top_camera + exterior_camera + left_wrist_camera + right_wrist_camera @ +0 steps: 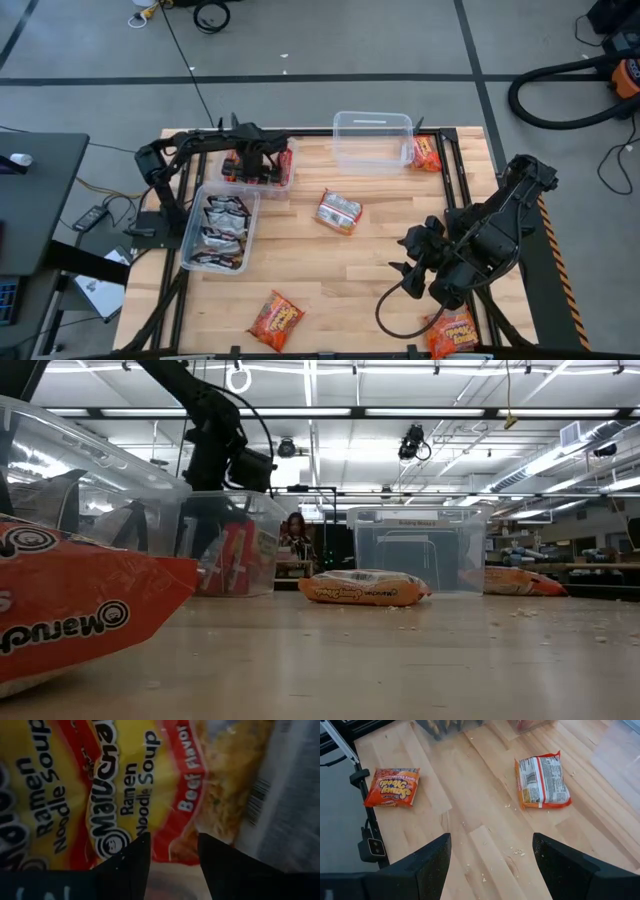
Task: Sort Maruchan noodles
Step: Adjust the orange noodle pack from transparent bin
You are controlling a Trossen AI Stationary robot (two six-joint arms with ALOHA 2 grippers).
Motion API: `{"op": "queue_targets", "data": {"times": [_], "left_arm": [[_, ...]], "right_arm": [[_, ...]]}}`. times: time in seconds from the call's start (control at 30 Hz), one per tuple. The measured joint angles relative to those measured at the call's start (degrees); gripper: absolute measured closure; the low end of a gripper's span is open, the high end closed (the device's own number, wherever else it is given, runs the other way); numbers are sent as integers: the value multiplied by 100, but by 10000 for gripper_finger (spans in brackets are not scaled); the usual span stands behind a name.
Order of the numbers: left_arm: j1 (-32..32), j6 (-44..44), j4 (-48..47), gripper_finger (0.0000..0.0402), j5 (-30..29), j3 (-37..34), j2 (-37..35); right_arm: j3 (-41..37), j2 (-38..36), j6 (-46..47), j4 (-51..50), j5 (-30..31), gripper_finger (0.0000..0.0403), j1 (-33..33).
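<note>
My left gripper [258, 160] is open and reaches down over the far-left clear bin [287, 178]. Its fingertips [172, 851] stand close over the yellow-and-red beef packets [125, 785] lying in that bin. My right gripper [408, 262], also open [492, 865], hovers above the table near its right side, holding nothing. One packet [339, 211] lies mid-table with its printed back up [542, 781]. Orange packets rest flat at the near edge [276, 320], the near-right corner [452, 333] and the far right [427, 153]. Silver-black packets fill the near-left bin [222, 230]. My left gripper's open fingers come down from above over the yellow-and-red packets in the bin. I cannot tell whether they touch one.
An empty clear bin [372, 140] stands at the far edge, with the far-right orange packet beside it. Bare wood lies between the mid-table packet and my right gripper. Crumbs dot the boards [517, 852]. In the low view the near orange packet [70, 610] fills the left foreground.
</note>
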Motion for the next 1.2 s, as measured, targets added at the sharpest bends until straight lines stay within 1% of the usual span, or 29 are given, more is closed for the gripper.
{"op": "queue_targets", "data": {"times": [0.1, 0.2, 0.43, 0.5, 0.63, 0.87, 0.97, 1.07, 1.13, 1.2], "left_arm": [[52, 106, 8, 235, -51, -83, 0], [103, 327, -134, 235, -103, 10, -5], [206, 351, -494, 235, -643, 89, -83], [320, 270, -381, 235, -744, -28, -66], [431, 38, -328, 235, -1145, -164, -57], [436, 64, -128, 235, -1099, -410, -82], [432, 221, -44, 237, -1076, -522, -89], [404, 490, 73, 264, -1017, -543, -54], [405, 539, 69, 298, -1075, -542, -60], [400, 571, 34, 346, -1165, -516, -64]], "right_arm": [[0, 0, 45, 0, -60, 119, -2], [0, 0, 90, -2, -161, 119, 0], [0, 0, 90, -35, -113, 119, -34], [0, 0, 90, -35, -113, 119, -52], [0, 0, 92, -35, -113, 119, -55], [0, 0, 92, -45, -113, 119, -76], [0, 0, 84, -49, -113, 119, -88], [0, 0, 59, -55, -113, 119, -92], [0, 0, 57, -63, -113, 119, -90], [0, 0, 57, -88, -113, 119, -90]]}}
